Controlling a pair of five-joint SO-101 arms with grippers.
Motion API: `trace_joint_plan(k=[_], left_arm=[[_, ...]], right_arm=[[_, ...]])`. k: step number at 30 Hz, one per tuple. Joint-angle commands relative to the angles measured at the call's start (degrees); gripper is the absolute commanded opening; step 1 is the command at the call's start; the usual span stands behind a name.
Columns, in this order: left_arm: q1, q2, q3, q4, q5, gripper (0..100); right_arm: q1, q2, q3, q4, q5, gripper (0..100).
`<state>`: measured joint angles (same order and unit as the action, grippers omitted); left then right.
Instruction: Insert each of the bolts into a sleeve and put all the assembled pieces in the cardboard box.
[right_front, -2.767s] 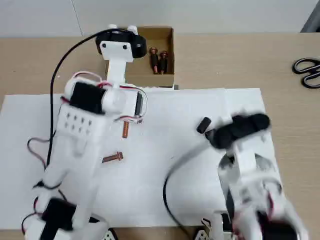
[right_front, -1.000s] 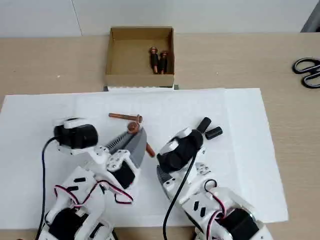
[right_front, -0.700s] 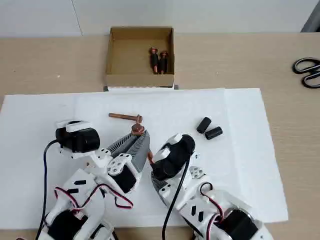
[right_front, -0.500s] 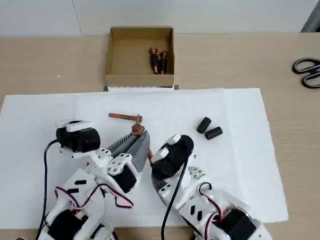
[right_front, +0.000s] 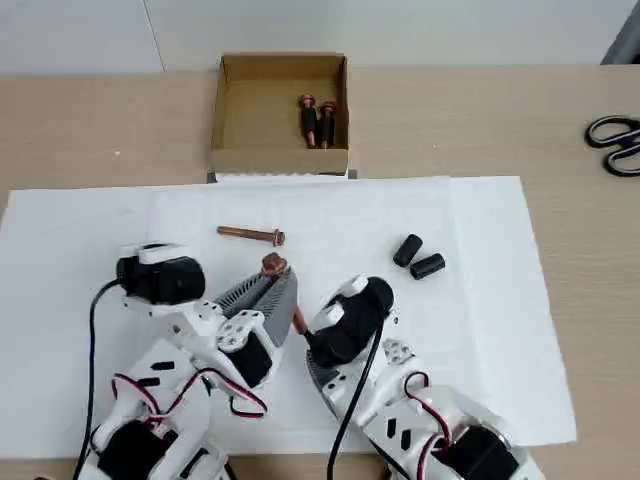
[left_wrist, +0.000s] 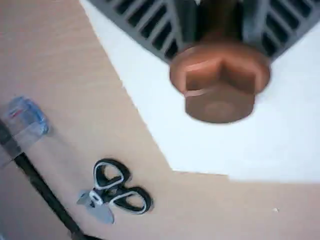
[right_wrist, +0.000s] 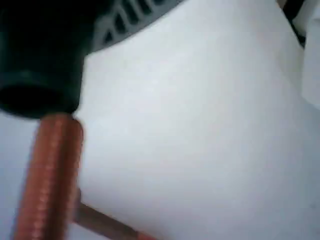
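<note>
Both arms have pulled back to the near side since the earliest frame, when the left one reached over the box and the right one stood by the sleeves; in the last half second each has only nudged slightly to the right. The wooden table (right_front: 480, 120) carries a white paper sheet (right_front: 480, 350) that covers most of its near half. At the far edge, just beyond the paper, sits the cardboard box (right_front: 280, 160), with two assembled pieces (right_front: 317, 120) lying side by side against its right wall. The scissors (right_front: 615, 145) lie well apart at the table's far right. The left gripper (right_front: 272, 290) is clamped around the shank of the held bolt (left_wrist: 220, 82), whose hex head sticks out past the ribbed fingertips (it points toward the box). The right gripper (right_front: 315, 350) is closed on the held sleeve (right_wrist: 40, 65), and the bolt's threaded tip meets that sleeve's open end; whether it has gone inside, I cannot tell. A loose bolt (right_front: 250, 234) lies flat on the paper just beyond the left gripper. Two spare sleeves (right_front: 407, 250) (right_front: 427, 266) rest close together on the paper, to the right of both grippers.
</note>
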<state>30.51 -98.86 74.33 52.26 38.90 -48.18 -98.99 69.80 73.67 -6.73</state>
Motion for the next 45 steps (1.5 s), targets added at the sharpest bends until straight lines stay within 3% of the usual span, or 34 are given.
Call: trace_joint_plan(k=[1,8,21,27,33,45], left_arm=[[0.7,0.5,0.2,-2.4,-0.2,0],[4.4,0.5,1.6,-5.0,0.0,0],[4.7,0.5,1.5,-3.8,-0.2,0],[3.7,0.4,1.3,-0.4,-0.3,0],[-1.8,0.4,1.3,-0.2,-0.3,0],[8.8,0.6,1.7,3.1,-0.2,0]], right_arm=[[-0.5,-1.9,-1.0,-0.2,-0.2,0.4],[-0.5,-1.9,-1.0,-0.3,-0.2,0.4],[-0.2,-1.9,-1.1,-0.7,-0.2,0.4],[2.0,-1.9,-1.3,-2.1,-0.2,0.4],[2.9,-1.9,-1.9,-4.5,3.1,0.4],[2.9,-1.9,-1.8,-7.8,5.5,0.4]])
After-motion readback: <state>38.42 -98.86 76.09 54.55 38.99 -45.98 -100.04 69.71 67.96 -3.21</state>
